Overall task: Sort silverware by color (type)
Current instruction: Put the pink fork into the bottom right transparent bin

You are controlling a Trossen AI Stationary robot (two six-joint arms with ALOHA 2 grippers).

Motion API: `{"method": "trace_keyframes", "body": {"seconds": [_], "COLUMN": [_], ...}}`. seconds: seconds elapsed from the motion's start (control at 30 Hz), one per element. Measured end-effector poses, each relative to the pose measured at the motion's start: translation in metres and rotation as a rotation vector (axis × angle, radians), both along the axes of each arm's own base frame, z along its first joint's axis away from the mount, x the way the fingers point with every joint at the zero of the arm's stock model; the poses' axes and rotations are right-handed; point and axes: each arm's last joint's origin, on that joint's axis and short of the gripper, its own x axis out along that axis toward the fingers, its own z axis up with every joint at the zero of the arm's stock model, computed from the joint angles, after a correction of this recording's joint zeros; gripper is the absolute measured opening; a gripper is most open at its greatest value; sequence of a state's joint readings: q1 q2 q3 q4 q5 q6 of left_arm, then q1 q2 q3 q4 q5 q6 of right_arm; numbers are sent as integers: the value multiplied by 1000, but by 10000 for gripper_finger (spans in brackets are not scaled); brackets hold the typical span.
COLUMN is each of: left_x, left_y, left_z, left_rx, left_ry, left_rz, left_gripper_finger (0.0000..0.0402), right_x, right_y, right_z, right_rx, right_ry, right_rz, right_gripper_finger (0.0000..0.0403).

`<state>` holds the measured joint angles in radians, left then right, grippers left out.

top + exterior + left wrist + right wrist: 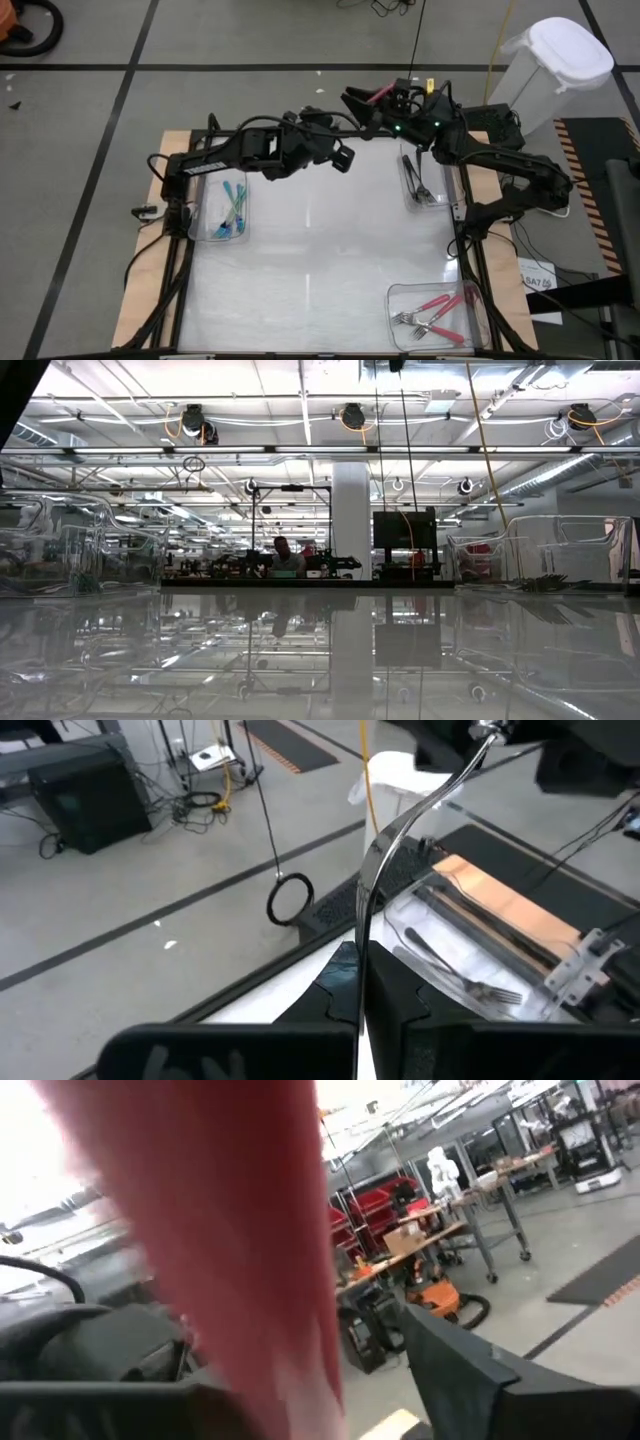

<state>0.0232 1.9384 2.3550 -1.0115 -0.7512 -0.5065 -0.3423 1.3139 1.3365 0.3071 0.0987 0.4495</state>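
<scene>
Table middle (320,260) lies open; three clear bins (222,210) line its edges, both arms crowd the far side.

A large open-plan robotics lab or industrial workshop: long white fluorescent ceiling lights (300,450) run over rows of cluttered workbenches, where a seated person (287,558) works behind a black metal frame rig (290,525). Grey concrete floor marked with black tape lines (120,110), red storage bins (375,1210) on metal shelving and trailing cables fill out the room.

White table (310,270) with three clear bins (222,210) holding sorted forks (432,310).
</scene>
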Motion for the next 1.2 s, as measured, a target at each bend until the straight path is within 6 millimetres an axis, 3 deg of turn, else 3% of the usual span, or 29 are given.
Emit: {"method": "trace_keyframes", "body": {"seconds": [0.37,0.7,0.97,1.2], "left_x": [-13,-13,-15,-20], "left_y": [8,10,9,3], "left_z": [4,1,-5,-12], "left_rx": [-80,-193,-319,-466], "left_ry": [13,70,120,191], "left_rz": [-25,-240,-381,-498], "left_gripper_finger": [0,0,0,0], "right_x": [-44,-93,-127,-143], "right_y": [14,32,48,58], "right_z": [20,31,30,22], "right_rx": [-108,-116,-107,-28], "right_ry": [84,163,231,304], "right_rz": [-37,-31,69,232], "right_gripper_finger": [220,225,224,224]}}
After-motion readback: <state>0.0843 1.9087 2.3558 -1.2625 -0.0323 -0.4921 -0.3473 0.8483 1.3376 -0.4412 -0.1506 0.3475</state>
